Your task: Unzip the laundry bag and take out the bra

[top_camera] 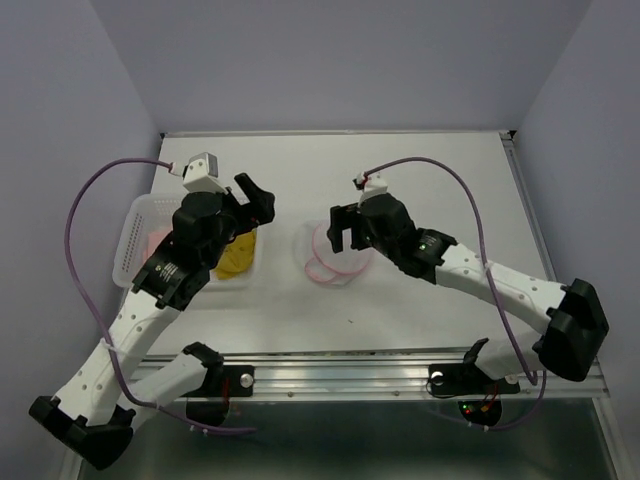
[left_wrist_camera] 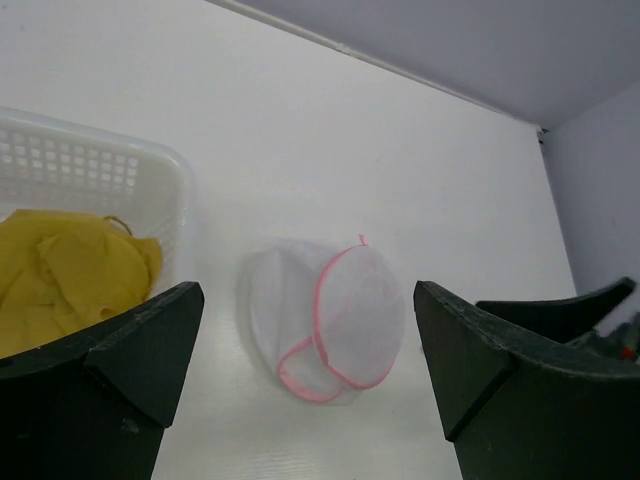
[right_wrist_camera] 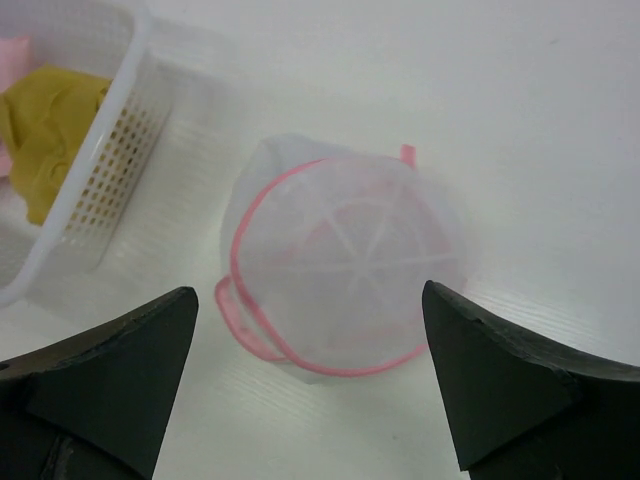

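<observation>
The laundry bag (top_camera: 325,255), a round dome of white mesh with pink zipper trim, lies on the white table between the two arms. It also shows in the left wrist view (left_wrist_camera: 330,315) and in the right wrist view (right_wrist_camera: 345,265). A faint pink shape shows through the mesh; the bra itself is hidden. My left gripper (top_camera: 257,200) is open and empty, left of and above the bag (left_wrist_camera: 308,292). My right gripper (top_camera: 340,228) is open and empty, high above the bag's right side, its fingers either side of the bag in its own view (right_wrist_camera: 309,292).
A white plastic basket (top_camera: 140,215) stands left of the bag, holding a yellow cloth (top_camera: 238,258) and something pink (top_camera: 160,237). The basket (left_wrist_camera: 100,150) and yellow cloth (left_wrist_camera: 70,270) show in the left wrist view. Lilac walls close in the table's back and sides.
</observation>
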Available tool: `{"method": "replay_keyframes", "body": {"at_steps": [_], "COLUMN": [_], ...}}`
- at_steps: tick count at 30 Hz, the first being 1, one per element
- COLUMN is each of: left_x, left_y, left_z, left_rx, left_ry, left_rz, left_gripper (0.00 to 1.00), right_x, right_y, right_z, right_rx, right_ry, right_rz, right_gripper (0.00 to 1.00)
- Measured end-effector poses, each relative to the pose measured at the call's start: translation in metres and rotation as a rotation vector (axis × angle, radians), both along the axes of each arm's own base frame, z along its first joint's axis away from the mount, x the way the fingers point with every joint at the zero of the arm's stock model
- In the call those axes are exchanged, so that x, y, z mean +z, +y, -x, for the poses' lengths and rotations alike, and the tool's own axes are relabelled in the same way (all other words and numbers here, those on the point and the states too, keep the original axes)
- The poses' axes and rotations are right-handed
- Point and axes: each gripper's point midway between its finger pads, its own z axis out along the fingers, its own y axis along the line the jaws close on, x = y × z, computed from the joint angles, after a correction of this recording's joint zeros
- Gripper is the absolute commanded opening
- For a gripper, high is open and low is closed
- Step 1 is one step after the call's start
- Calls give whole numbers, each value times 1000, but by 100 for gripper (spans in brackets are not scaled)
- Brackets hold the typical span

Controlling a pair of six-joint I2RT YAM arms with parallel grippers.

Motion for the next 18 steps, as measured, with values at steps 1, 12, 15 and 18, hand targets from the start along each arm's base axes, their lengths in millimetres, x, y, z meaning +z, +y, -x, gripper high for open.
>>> {"method": "replay_keyframes", "body": {"at_steps": [1, 12, 15, 18], "left_x": [-2, 22, 33, 39], "left_y": [7, 93, 115, 131], "left_z": [4, 87, 112, 131], "left_rx": [13, 178, 214, 239], "left_ry": [6, -68, -112, -138], "left_rz": [-16, -62, -49, -56], "left_gripper": [99, 99, 99, 99], "right_x": [9, 139, 160, 170], "right_y": [-13, -181, -219, -248], "right_z": [-2, 40, 62, 82], "right_rx": [-43, -486, -554, -588], "right_ry": [-28, -356, -419, -462], "right_rz": [17, -7, -46, -76], "right_gripper": [100, 100, 100, 100]}}
